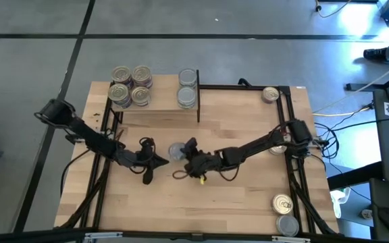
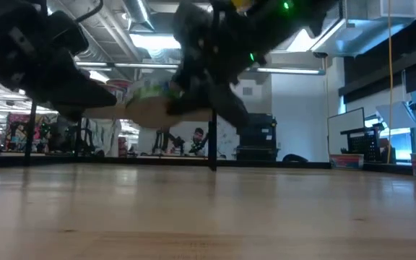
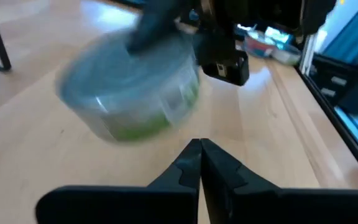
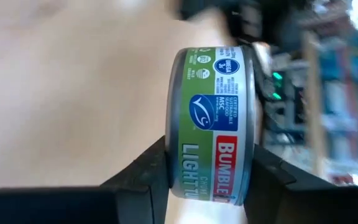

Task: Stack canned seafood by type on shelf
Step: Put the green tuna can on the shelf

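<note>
My right gripper is shut on a round tin with a silver-grey top and a green label, above the middle of the table. In the low view the tin hangs clear of the tabletop. My left gripper is shut and holds nothing, just to the tin's left. The shelf stands at the table's far side. It carries a group of gold-lidded tins and a stack of silver-topped tins on its top plank. My right gripper pinches the tin between its two fingers, one on the flat top face and one on the bottom face. In the right wrist view the fingers flank the labelled side wall. It reaches in slanting down from the table's right side. The tin is lifted clear of the table.
Loose tins lie on the table's right side: a gold-lidded one at the far right corner, another gold one and a silver one near the near right corner. A thin black frame runs around the tabletop.
</note>
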Motion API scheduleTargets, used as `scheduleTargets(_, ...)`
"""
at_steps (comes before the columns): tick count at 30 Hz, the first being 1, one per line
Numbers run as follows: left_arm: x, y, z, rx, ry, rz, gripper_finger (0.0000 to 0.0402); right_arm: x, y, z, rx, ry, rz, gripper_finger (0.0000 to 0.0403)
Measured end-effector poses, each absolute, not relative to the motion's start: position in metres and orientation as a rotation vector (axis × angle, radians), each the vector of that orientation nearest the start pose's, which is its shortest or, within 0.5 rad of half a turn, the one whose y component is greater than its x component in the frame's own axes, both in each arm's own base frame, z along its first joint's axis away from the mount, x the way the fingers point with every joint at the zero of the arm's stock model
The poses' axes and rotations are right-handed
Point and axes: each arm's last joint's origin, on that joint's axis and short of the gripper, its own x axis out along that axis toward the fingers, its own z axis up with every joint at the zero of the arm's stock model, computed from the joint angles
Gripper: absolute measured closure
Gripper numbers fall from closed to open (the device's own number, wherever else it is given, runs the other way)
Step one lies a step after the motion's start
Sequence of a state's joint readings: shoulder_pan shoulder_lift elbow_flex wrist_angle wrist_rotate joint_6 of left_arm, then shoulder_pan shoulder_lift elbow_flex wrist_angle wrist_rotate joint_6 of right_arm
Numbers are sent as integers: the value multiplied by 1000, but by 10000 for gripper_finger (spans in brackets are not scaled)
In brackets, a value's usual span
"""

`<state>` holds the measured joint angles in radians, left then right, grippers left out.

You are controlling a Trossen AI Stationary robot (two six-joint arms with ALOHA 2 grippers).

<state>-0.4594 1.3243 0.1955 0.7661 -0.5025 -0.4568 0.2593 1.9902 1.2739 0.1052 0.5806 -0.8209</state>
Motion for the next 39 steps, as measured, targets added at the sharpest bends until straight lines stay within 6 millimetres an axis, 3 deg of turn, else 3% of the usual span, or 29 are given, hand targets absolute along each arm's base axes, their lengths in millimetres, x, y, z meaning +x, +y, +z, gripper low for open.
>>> scheduleTargets(12, 188, -71, 143, -279, 226, 138, 396, 401, 86, 233, -1016, 602, -239, 258)
scheduleTargets(16, 190, -65, 143, -306, 221, 173, 390, 405, 82, 261, -979, 548, -337, 258)
scheduleTargets(21, 191, -61, 138, -351, 251, 217, 343, 420, 70, 297, -933, 539, -389, 258)
scheduleTargets(26, 187, -59, 128, -338, 358, 230, 287, 440, 42, 321, -869, 572, -441, 258)
scheduleTargets(34, 182, -57, 118, -363, 464, 273, 261, 478, -2, 329, -810, 627, -495, 258)
scheduleTargets(39, 180, -57, 115, -372, 493, 289, 260, 498, -23, 318, -719, 643, -513, 258)
